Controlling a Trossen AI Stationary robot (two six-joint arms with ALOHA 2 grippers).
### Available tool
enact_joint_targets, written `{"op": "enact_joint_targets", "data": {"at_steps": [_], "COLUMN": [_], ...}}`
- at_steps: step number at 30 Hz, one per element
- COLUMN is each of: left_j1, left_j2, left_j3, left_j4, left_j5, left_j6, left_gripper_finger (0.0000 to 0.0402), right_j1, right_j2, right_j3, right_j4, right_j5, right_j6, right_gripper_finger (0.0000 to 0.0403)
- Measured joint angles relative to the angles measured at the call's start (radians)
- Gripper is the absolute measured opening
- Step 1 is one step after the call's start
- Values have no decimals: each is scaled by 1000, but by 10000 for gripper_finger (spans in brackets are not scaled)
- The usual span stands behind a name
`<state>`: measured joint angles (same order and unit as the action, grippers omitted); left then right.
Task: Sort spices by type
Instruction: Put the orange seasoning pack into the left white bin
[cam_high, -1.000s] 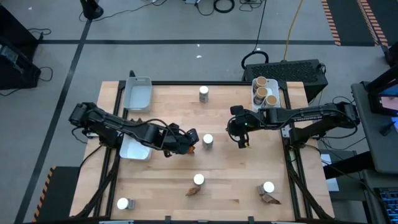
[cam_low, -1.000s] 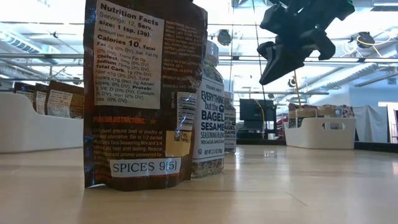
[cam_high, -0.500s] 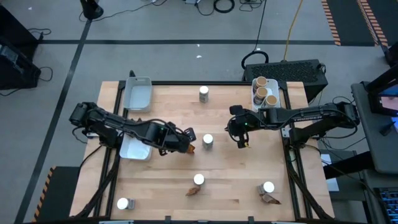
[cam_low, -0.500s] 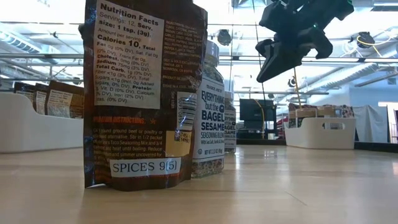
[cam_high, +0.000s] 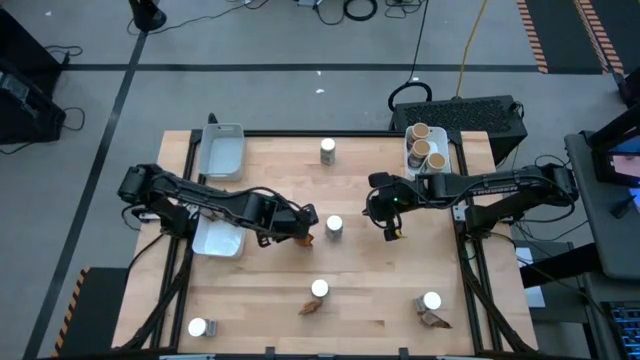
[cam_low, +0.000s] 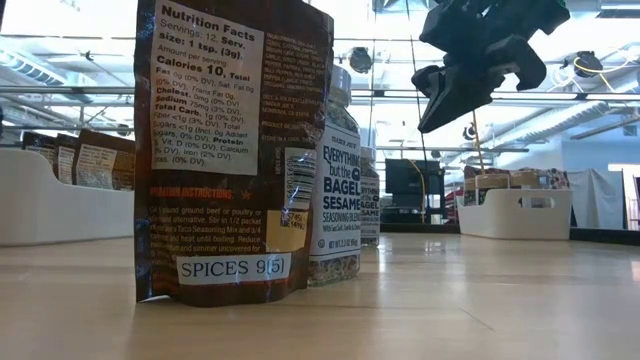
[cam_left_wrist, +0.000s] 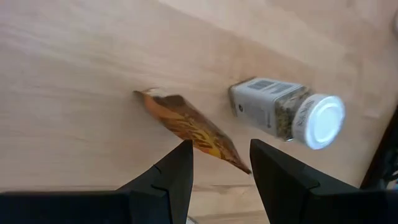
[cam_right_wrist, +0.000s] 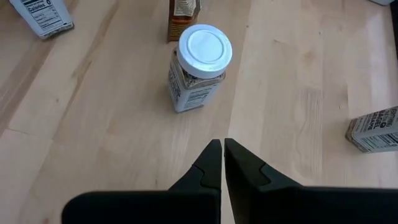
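Note:
A brown crinkled packet (cam_left_wrist: 186, 127) stands on edge on the table beside a white-lidded jar (cam_left_wrist: 286, 115), which stands upright. My left gripper (cam_left_wrist: 221, 149) hovers open just above the packet's near end, one finger on each side, touching nothing; in the high view it is left of the table's middle (cam_high: 298, 228). My right gripper (cam_right_wrist: 222, 146) hangs shut in the air right of the middle (cam_high: 392, 232), above bare wood, short of the same jar (cam_right_wrist: 199, 65). Other white-lidded jars (cam_high: 327, 150) (cam_high: 319, 289) (cam_high: 431, 300) stand about the table. More packets (cam_high: 308, 307) (cam_high: 434, 320) are near the front edge.
A white tray (cam_high: 222, 150) sits at the far left corner and another (cam_high: 212, 242) lies under my left arm. A third tray (cam_high: 410, 162) at the far right holds cork-topped jars (cam_high: 420, 132). One jar (cam_high: 197, 327) stands at the near left corner.
My left gripper has sunk a little toward the brown packet and tipped more steeply downward, still open. The packet and the jar beside it have stayed in place.

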<state>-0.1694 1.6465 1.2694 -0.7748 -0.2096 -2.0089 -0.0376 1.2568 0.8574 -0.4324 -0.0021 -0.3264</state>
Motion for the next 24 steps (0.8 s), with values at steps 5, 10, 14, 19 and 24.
{"op": "enact_joint_targets", "data": {"at_steps": [5, 10, 14, 19, 24], "left_j1": [11, 19, 19, 19, 19], "left_j2": [27, 34, 34, 50, 63], "left_j3": [0, 0, 0, 0, 0], "left_j4": [39, 33, 21, 22, 32], "left_j5": [11, 37, 43, 58, 87], "left_j6": [32, 35, 36, 54, 62], "left_gripper_finger": [161, 161, 161, 161, 161], "right_j1": [0, 0, 0, 0, 0], "right_j2": [0, 0, 0, 0, 0], "right_j3": [0, 0, 0, 0, 0], "right_j4": [-3, -3, -2, -2, -2], "right_j5": [0, 0, 0, 0, 0], "right_j6": [-1, -8, -11, -11, -11], "right_gripper_finger": [0, 0, 0, 0, 0]}}
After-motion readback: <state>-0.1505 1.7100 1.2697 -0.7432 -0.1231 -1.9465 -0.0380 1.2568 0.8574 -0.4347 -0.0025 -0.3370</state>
